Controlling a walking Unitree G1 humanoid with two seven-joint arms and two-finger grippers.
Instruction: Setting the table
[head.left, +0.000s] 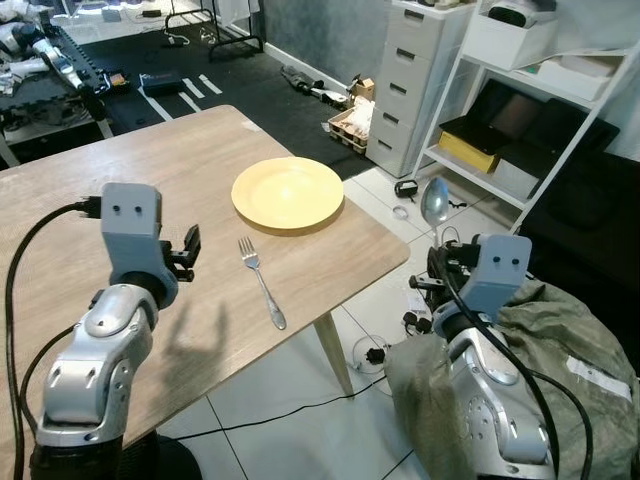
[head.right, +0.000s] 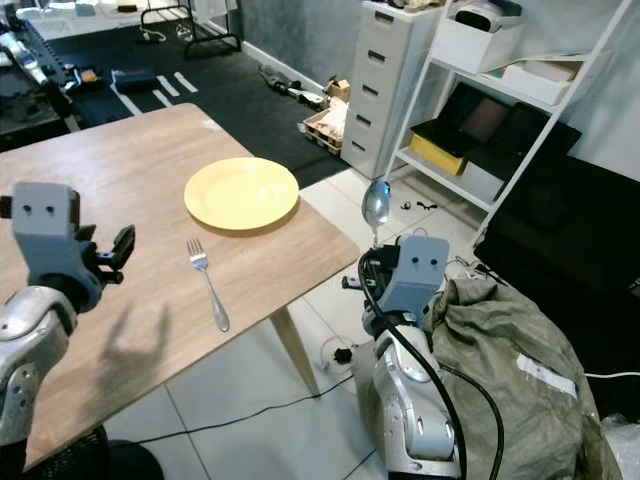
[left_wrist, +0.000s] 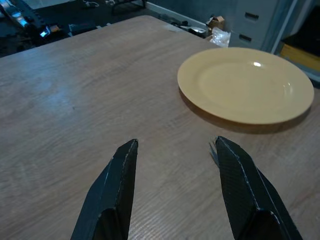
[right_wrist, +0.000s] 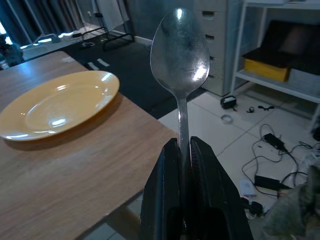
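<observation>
Floor (head.left: 300, 385) lies open beyond the table (head.left: 200, 150) edge, where the right gripper (right_wrist: 182, 150) clamps a spoon (right_wrist: 180, 55) upright while the left gripper (left_wrist: 172, 150) hovers spread beside the fork (head.left: 262, 282) and plate (head.left: 288, 193).

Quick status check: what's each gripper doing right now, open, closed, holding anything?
Left gripper: open, holding nothing, above the wooden table.
Right gripper: closed on the spoon handle, bowl pointing up, off the table's edge.

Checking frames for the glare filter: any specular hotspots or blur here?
Right wrist view: bright highlights on the spoon bowl, softer window reflections on the yellow plate; right gripper fingers sharp. Left wrist view: small glint on the plate rim, left gripper tips crisp, background soft. Eye views: sharp, arm shadows on the table.
</observation>
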